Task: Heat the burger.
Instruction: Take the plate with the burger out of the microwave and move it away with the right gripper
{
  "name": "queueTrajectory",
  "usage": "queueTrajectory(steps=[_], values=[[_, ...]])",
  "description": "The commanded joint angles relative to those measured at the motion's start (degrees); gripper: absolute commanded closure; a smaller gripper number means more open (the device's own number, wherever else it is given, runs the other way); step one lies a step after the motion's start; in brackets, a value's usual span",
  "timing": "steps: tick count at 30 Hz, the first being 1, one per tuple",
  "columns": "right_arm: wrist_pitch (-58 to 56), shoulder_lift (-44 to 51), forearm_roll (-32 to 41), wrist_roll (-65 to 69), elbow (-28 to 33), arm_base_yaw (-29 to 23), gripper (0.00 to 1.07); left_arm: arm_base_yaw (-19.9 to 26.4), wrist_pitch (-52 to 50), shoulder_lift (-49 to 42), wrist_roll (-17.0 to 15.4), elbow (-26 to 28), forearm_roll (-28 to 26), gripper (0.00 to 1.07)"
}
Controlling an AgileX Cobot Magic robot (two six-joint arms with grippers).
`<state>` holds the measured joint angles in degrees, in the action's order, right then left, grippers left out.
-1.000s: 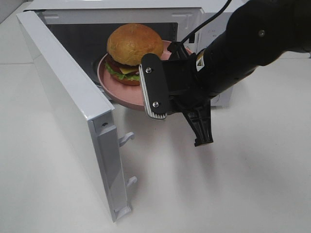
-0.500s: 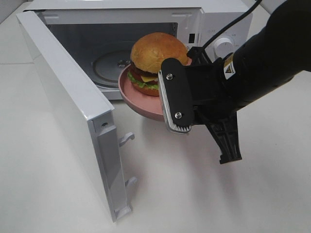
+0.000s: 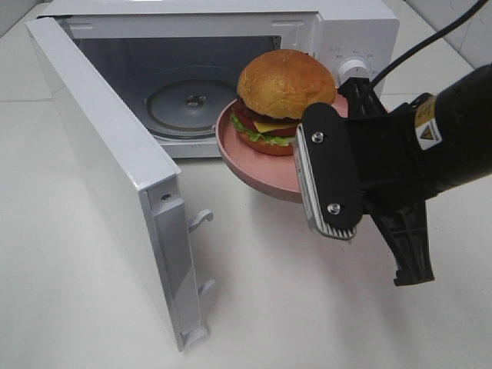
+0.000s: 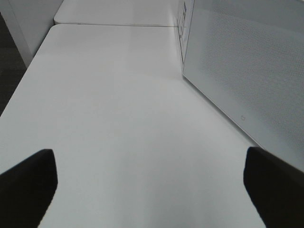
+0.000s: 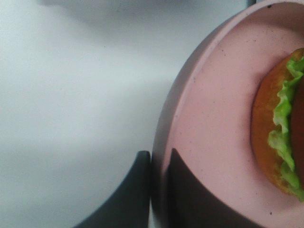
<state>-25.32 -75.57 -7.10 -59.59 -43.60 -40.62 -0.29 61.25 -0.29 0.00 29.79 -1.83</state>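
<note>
Right gripper (image 3: 307, 181) has its fingers (image 5: 128, 194) clamped on the rim of the pink plate (image 3: 265, 171), one finger under, one over the edge. Plate is held in the air, just outside the open front of the microwave (image 3: 231, 46), above the white table (image 3: 307, 307). It tilts slightly, near edge lower.

Burger (image 3: 284, 96) sits on the plate, upright, roughly centred: tan bun on top, lettuce, cheese and dark patty below. In the right wrist view only the bottom bun (image 5: 270, 123) and lettuce edge show, well clear of the pinched rim.

Microwave door (image 3: 115, 177) is swung wide open to the left side. Glass turntable (image 3: 188, 104) visible inside the cavity, nothing on it. Control knob (image 3: 355, 68) on the panel sits just behind the burger in the high view.

Left gripper (image 4: 152, 183): fingers spread wide apart, nothing between them, only dark fingertips (image 4: 28, 175) show at the frame corners. It hangs over bare table, beside the outer face of the open door (image 4: 247, 76). Not seen in the high view.
</note>
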Motion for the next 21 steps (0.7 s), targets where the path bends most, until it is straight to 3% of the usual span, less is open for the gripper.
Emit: queueTrajectory(steps=[1, 13, 21], values=[[3.78, 4.7, -2.58, 1.09, 2.23, -0.17, 1.07, 0.11, 0.17, -0.29, 0.0, -0.17, -0.17, 0.06], [3.67, 13.01, -9.57, 9.51, 11.23, 0.06, 1.07, 0.11, 0.17, -0.29, 0.0, -0.17, -0.17, 0.06], [1.78, 15.53, -12.43, 20.23, 13.46, 0.06, 1.07, 0.11, 0.17, -0.29, 0.0, -0.17, -0.17, 0.06]])
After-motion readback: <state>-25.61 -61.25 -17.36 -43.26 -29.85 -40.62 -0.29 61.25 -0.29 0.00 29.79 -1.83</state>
